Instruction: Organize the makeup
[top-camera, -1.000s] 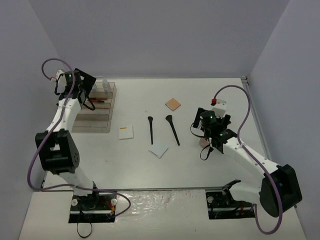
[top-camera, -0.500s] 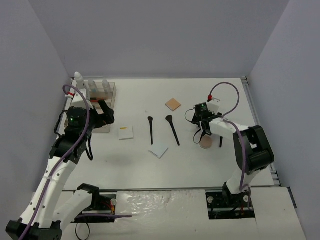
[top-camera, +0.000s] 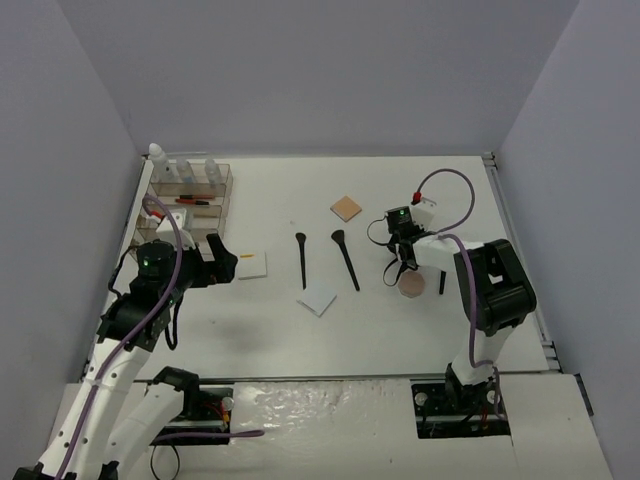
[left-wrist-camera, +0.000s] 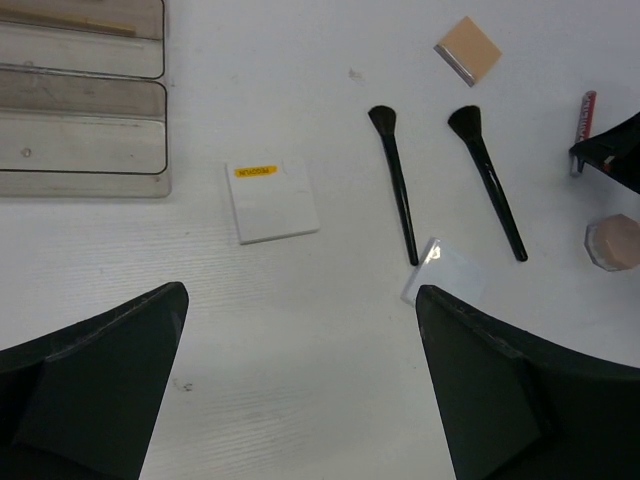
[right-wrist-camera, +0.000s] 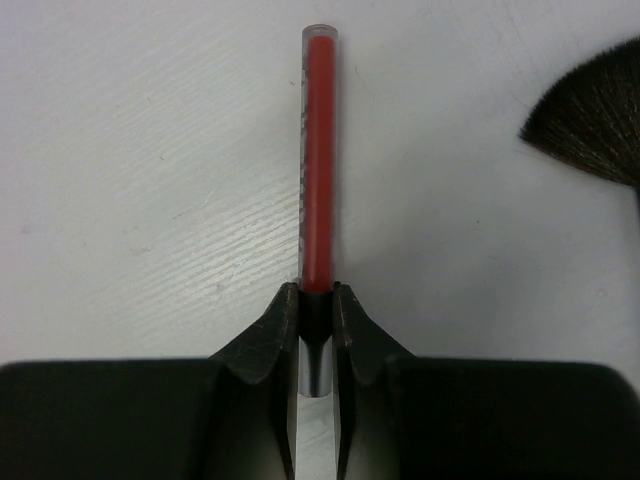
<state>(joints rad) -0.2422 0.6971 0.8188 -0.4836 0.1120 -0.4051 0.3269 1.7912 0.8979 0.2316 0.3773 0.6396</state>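
Observation:
My right gripper (right-wrist-camera: 317, 300) is shut on the silver end of a thin red lip tube (right-wrist-camera: 318, 150) that lies on the table, left of a black brush head (right-wrist-camera: 590, 120). In the top view this gripper (top-camera: 402, 250) sits just above a pink round compact (top-camera: 411, 286). Over bare table near a white square pad (left-wrist-camera: 272, 200), my left gripper (left-wrist-camera: 300, 295) hangs wide open and holds nothing. Two black brushes (top-camera: 301, 258) (top-camera: 346, 258), a second white pad (top-camera: 318, 298) and a tan square compact (top-camera: 346, 208) lie mid-table.
The clear tiered organizer tray (top-camera: 190, 215) stands at the far left, with small bottles (top-camera: 185, 170) in its back row and red tubes (top-camera: 195, 201) on a step. Walls close in the table on three sides.
My right gripper has closed on the red lip tube. My left arm has drawn back from the organizer toward the near side and now hangs by the white pad, fully open.

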